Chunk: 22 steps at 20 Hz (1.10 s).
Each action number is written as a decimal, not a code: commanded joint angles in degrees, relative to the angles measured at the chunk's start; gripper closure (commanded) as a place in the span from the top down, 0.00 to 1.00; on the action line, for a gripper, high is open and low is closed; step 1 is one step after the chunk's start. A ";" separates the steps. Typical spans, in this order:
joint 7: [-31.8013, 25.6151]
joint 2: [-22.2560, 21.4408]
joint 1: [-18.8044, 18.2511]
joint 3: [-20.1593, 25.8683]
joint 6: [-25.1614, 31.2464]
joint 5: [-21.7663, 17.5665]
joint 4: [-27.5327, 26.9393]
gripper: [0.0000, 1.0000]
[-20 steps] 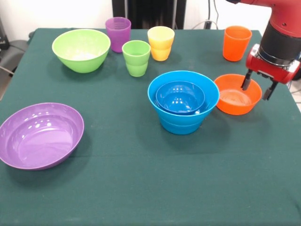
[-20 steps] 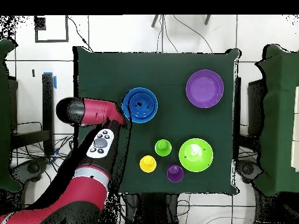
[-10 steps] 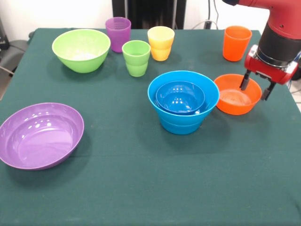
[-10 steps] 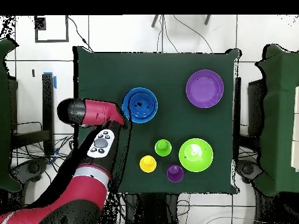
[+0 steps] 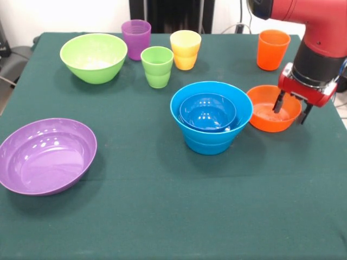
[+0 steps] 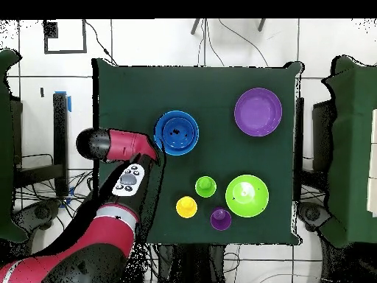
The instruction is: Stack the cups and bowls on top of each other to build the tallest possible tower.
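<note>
You have a dark green tablecloth (image 5: pixel 162 216) covering the table and filling most of the front view. In the overhead view, a pale tiled floor (image 6: pixel 184 44) surrounds it, with loose cables (image 6: pixel 221 40) along the top and a blue strip (image 6: pixel 68 102) at the left.

small bowl (image 5: pixel 208 111) nested in tower (image 5: pixel 211 117) | end effector (image 5: pixel 290 111) over bowl (image 5: pixel 268 115) right of tower

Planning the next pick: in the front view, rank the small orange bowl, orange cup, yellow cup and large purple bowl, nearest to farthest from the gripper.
1. Small orange bowl, under the gripper.
2. Orange cup, behind it.
3. Yellow cup, back centre.
4. Large purple bowl, front left.
</note>
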 commanded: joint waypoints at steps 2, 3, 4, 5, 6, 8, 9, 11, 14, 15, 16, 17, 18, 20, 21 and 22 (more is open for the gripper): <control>12.00 4.70 0.52 5.22 -4.41 2.45 -2.27 1.00; 11.94 4.86 0.56 5.21 -4.53 2.61 -2.35 1.00; 11.92 5.01 0.63 5.13 -4.55 2.76 -2.44 1.00; 11.92 5.12 0.69 5.07 -4.51 2.86 -2.53 1.00; 11.94 5.28 0.72 5.06 -4.61 2.95 -2.60 1.00; 12.02 5.51 0.82 5.10 -4.88 3.15 -2.62 1.00; 12.06 5.58 0.87 5.13 -5.03 3.24 -2.57 1.00; 12.08 5.71 0.97 5.09 -5.20 3.35 -2.59 1.00; 11.68 5.85 0.69 5.44 -5.11 3.42 -2.65 1.00; 11.57 5.80 0.55 5.75 -4.96 3.56 -2.52 1.00; 11.63 6.01 0.94 5.24 -5.38 3.46 -2.76 0.00; 11.58 6.14 1.02 4.92 -5.41 3.36 -3.06 0.00; 11.54 6.27 1.09 4.59 -5.44 3.25 -3.36 0.00; 10.91 6.03 0.67 4.62 -4.69 3.23 -3.51 0.00; 10.83 5.91 0.72 4.36 -4.59 3.21 -3.45 0.00; 10.77 5.83 0.79 4.26 -4.91 3.20 -3.23 0.00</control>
